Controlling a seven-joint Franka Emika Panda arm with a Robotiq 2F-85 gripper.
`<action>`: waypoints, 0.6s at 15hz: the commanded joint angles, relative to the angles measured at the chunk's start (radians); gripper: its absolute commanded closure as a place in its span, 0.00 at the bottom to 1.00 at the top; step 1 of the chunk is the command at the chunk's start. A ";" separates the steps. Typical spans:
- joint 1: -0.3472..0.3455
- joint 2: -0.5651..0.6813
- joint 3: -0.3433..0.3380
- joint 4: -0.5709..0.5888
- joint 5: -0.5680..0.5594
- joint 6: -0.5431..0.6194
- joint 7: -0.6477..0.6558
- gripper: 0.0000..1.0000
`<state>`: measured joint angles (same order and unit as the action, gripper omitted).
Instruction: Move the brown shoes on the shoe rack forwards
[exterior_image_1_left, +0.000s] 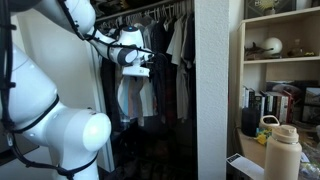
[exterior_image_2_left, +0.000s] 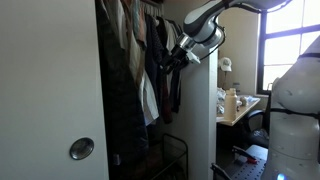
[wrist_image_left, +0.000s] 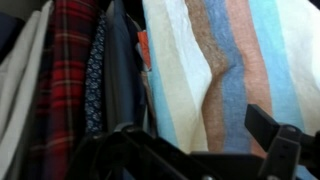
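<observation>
The brown shoes cannot be made out in any view. The bottom of the closet is dark in both exterior views. In an exterior view only a black wire rack (exterior_image_2_left: 176, 152) shows at the closet's foot, too dim to tell what it carries.

The black Robotiq gripper (exterior_image_1_left: 141, 69) is up at the level of the hanging clothes, well above that rack, and points into the row of garments. In the wrist view its fingers (wrist_image_left: 275, 145) stand apart with nothing between them. They are just in front of a hanging fabric striped in cream, blue and rust (wrist_image_left: 220, 70), and a red plaid shirt (wrist_image_left: 70, 80) hangs beside it.

The light wooden table (exterior_image_2_left: 238, 112) stands beyond the closet's white side wall (exterior_image_2_left: 200, 120), well apart from the gripper. A tan lidded bottle (exterior_image_1_left: 282, 150) stands by the table's near edge.
</observation>
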<state>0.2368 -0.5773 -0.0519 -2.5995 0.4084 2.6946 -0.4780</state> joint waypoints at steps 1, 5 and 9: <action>-0.055 0.067 -0.005 0.007 -0.121 -0.020 0.133 0.00; -0.039 0.190 -0.069 0.048 -0.162 -0.065 0.086 0.00; -0.026 0.346 -0.110 0.135 -0.138 -0.094 -0.003 0.00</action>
<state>0.1971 -0.3541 -0.1355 -2.5648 0.2598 2.6483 -0.4290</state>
